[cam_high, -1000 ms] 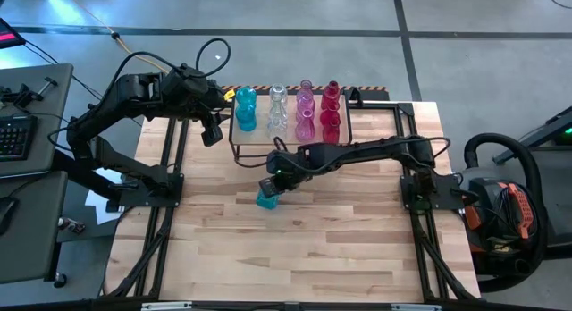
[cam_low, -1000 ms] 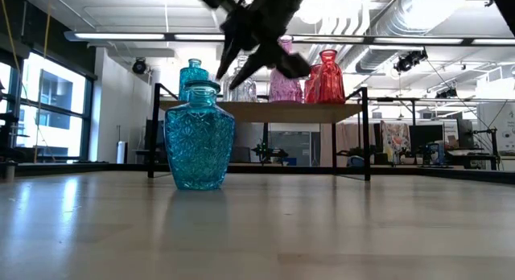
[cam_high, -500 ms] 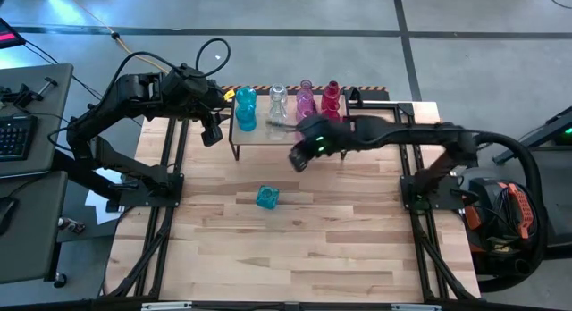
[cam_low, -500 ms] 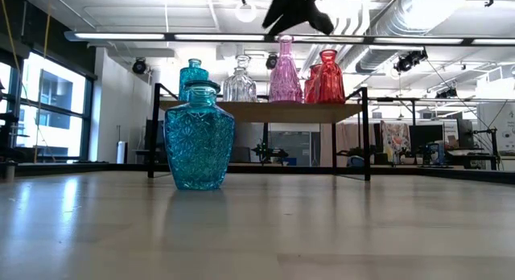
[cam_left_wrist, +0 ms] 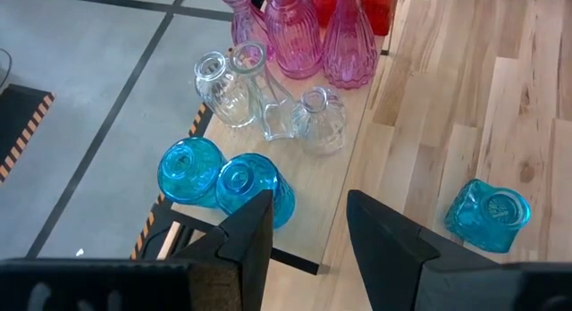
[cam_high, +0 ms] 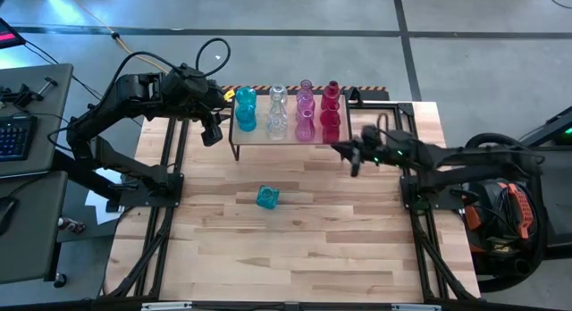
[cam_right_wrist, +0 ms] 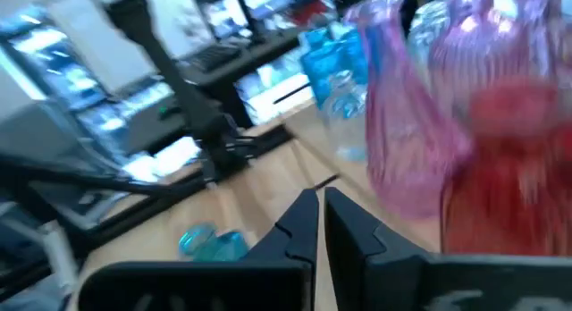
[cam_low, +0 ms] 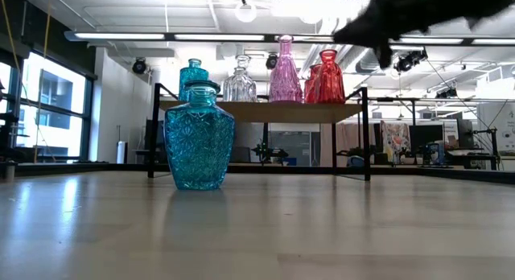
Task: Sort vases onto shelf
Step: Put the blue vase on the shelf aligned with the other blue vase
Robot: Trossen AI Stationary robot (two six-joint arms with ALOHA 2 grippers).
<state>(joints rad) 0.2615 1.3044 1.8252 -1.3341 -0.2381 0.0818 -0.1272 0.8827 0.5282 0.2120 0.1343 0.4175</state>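
In the high view my left arm reaches in from the left edge toward the upper middle of the frame, elbow bent, with its left end effector (cam_high: 212,125) pointing down-frame at upper centre-left. Its wrist view shows the two dark fingers (cam_left_wrist: 253,239) parted with a clear gap between them. My right arm lies stretched almost level across the right half of the high view, ending at the right end effector (cam_high: 347,153) just right of centre. In its wrist view the fingertips (cam_right_wrist: 304,213) sit nearly together, only a thin slit between them. In the low view that arm appears as a dark blur at the upper right.
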